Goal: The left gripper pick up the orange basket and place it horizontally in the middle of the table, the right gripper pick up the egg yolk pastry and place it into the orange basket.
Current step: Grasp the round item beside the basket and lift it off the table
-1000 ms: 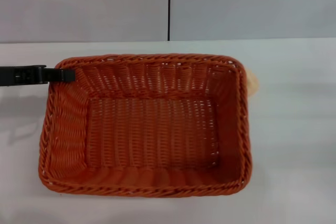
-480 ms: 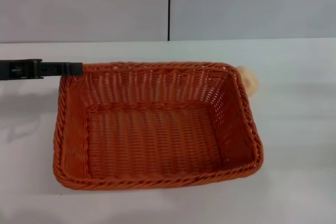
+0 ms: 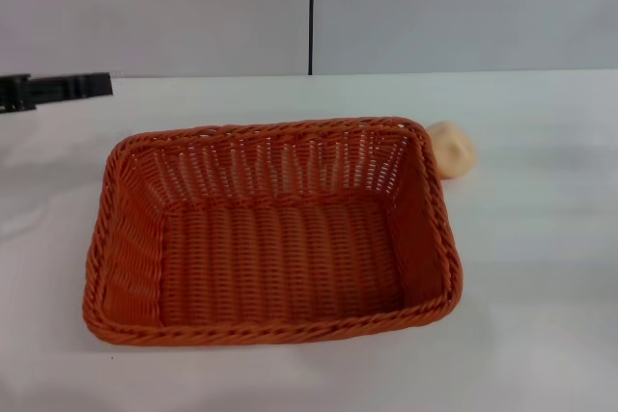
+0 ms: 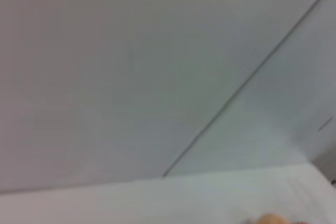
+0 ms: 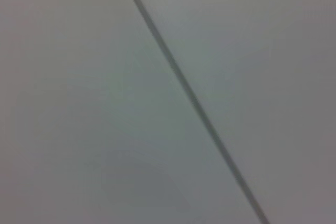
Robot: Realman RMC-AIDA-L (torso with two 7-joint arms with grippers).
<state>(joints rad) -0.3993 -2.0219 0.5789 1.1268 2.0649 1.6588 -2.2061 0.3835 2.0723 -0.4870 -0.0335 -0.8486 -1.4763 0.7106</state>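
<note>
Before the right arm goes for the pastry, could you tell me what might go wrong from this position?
1. The egg yolk pastry sits right beside the far right corner of the orange basket, seemingly touching it, so jaws closing on it may catch the rim and shift the basket.
2. The pastry is round and looks soft; a nudge could roll it along the table, and a hard squeeze could dent it.
3. The left gripper is near the basket's far left corner.
</note>
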